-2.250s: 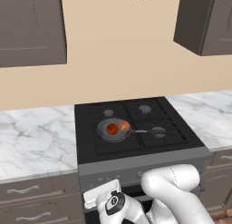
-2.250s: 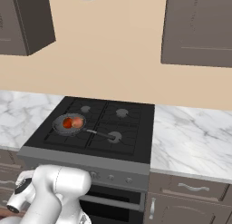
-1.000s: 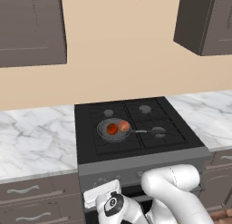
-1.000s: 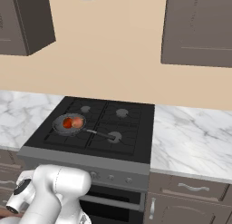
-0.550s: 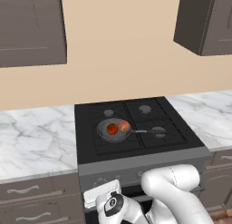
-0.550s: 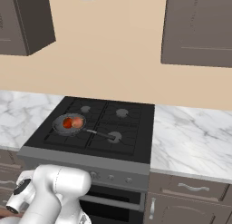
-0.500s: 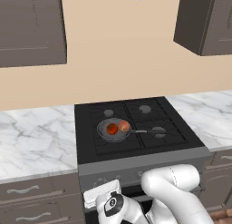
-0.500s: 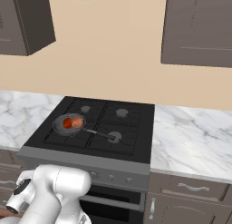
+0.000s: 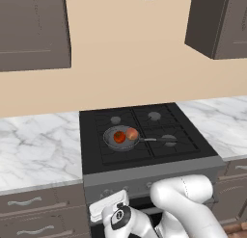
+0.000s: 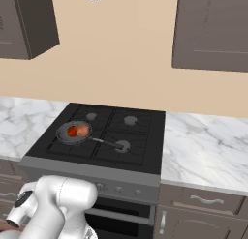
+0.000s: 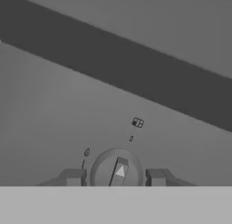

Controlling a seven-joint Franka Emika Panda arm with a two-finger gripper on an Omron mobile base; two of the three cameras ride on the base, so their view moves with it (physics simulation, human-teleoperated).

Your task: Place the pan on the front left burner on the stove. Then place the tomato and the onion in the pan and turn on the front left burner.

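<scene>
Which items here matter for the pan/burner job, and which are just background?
Job:
pan on the front left burner
tomato and onion in the pan
stove
knob, between the gripper fingers

Background:
marble counter
wall cabinets
drawers

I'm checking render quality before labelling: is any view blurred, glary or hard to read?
Left base view: sharp, evenly lit, tomato and onion distinct in the pan. Right base view: equally crisp. Hand view: flat grey, low contrast; knob between the fingertips readable.
</scene>
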